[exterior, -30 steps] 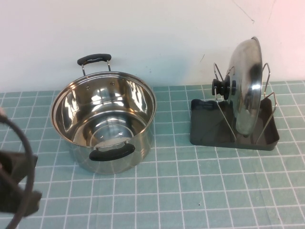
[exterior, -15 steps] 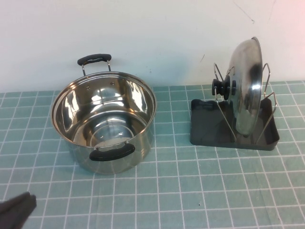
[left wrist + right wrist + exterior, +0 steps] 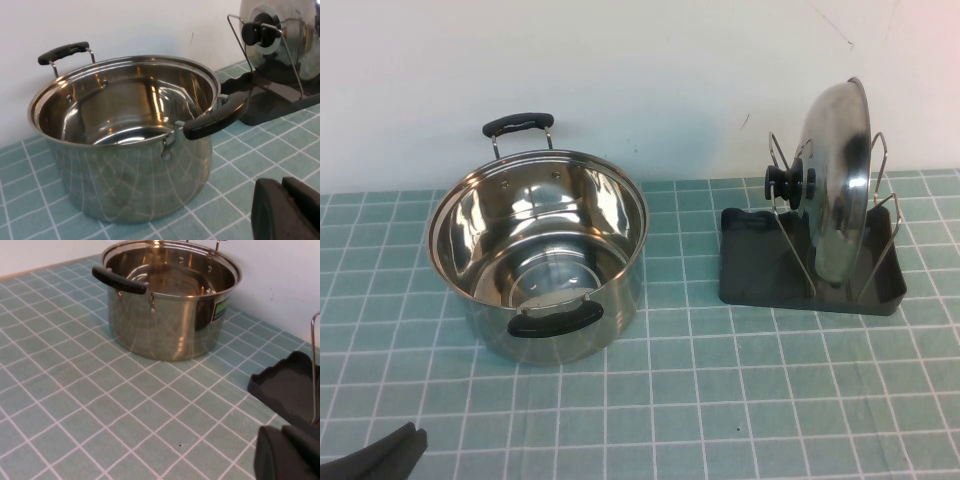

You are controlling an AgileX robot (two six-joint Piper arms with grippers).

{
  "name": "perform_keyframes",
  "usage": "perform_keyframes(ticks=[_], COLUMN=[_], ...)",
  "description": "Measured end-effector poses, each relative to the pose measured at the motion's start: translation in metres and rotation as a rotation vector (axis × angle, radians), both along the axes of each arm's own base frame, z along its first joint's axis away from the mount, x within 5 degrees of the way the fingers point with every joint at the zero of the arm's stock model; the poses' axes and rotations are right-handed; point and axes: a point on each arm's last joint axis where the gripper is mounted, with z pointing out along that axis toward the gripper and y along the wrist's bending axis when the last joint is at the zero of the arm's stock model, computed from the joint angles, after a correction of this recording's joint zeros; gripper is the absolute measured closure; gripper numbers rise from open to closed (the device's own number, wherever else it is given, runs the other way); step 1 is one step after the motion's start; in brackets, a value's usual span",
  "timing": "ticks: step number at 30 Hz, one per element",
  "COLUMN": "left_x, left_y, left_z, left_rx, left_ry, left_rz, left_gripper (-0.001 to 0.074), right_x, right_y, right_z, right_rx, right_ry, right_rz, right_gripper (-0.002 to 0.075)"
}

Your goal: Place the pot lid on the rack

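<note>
Since a second ago the left arm has dropped back out of the high view, from a large dark bulk at the left edge to a sliver at the bottom-left corner; nothing else has shifted. The pot lid (image 3: pixel 840 190) stands on edge in the rack (image 3: pixel 745 270), leaning between the upright wire loops with its black knob (image 3: pixel 783 186) facing the steel pot (image 3: pixel 540 250), which sits open and well apart to the left on the tiled tabletop (image 3: pixel 720 400).

The left gripper (image 3: pixel 285 210) hangs well above the tabletop, just in front of the pot and touching nothing; its fingers appear pressed together and empty. The right gripper (image 3: pixel 287 455) hangs well above the tabletop beside the rack's near corner, also free of everything; its fingers look closed and empty too.

Judging by how things lie, the placing is done and only the retreat remains. Doing that well means keeping both arms clear of the rack, since the lid is balanced on its rim and held only by thin wires, so a nudge to the tray could tip or roll it. The left arm should also avoid the pot's near handle (image 3: pixel 215 120).
</note>
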Motion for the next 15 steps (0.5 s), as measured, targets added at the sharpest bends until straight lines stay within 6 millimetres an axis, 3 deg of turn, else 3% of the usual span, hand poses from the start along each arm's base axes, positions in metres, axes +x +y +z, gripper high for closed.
perform_keyframes(ticks=[15], left_x=[0.0000], left_y=[0.0000], left_z=[0.0000], left_rx=[0.001], left_ry=[-0.001], left_rz=[0.000], left_gripper=[0.0736], right_x=[0.0001], right_y=[0.0000], right_z=[0.0004], right_rx=[0.005], right_ry=[-0.002], right_rz=[-0.002], right_gripper=[0.0726])
